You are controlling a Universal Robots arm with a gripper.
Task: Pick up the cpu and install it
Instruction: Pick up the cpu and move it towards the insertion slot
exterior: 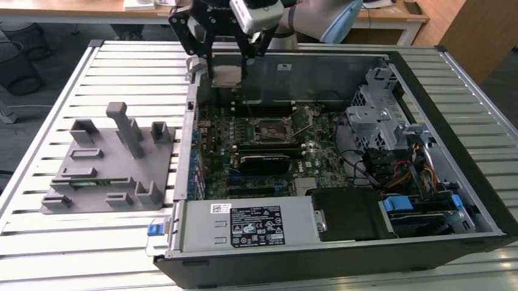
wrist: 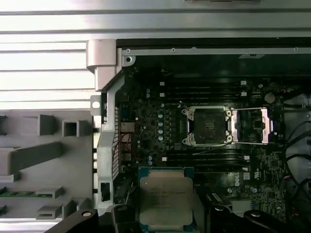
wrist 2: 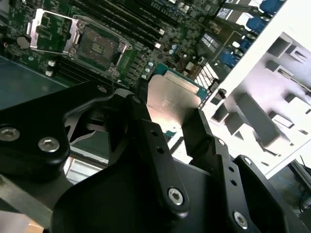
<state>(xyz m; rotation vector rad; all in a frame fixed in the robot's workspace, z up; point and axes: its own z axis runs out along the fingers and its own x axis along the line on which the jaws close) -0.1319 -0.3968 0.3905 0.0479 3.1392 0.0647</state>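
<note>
1. Slatted metal surface point(exterior: 81, 260) with an open PC case point(exterior: 340, 260) lying on its side, desks and a bin in the background. A grey holder tray point(exterior: 113, 163) sat just beside the case on the exterior view's left, with a green memory stick point(exterior: 81, 180) slotted in it.
2. Jaws were closed on the cpu point(exterior: 227, 76), pinching it by two opposite edges. Both wrist views showed a black finger on either side of it, with the silver lid point(wrist 2: 172, 99) left bare.
3. In the exterior view the chip hung in the air over the far rim of the case, well above the motherboard point(exterior: 242, 139). It wasn't touching anything but the jaws.
4. The socket point(exterior: 271, 127) was empty, its metal retaining frame point(wrist: 250, 125) flipped open to one side. The first wrist view put the cpu point(wrist: 166, 199) well apart from the socket point(wrist: 209, 126), so no install had happened.
5. Handling-wise, my guess: light, thin and totally stiff, so it wouldn't flex or sag in the grip.
6. The lid looked smooth and probably slick, so squeezing the green board edges made more sense than gripping the faces.
7. I'd also guess the underside contacts were the fragile bit, same for the socket. Edge hold only, keep it level, no real force.
8. Couldn't tell from these shots how the chip was turned relative to the socket.
</note>
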